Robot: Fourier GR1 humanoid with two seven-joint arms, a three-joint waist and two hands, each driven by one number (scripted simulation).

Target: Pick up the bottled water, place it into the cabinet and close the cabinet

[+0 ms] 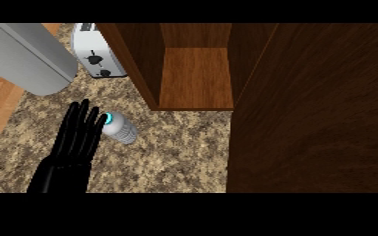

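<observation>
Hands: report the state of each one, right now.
Left hand: open, fingers straight, beside the bottled water, holding nothing.
Right hand: not in view.

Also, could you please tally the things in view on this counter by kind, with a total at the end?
Bottled water: 1
Toaster: 1
Wooden cabinet, open: 1
Left robot hand, fingers straight: 1
Grey rounded object, cannot identify: 1
Total: 5
</observation>
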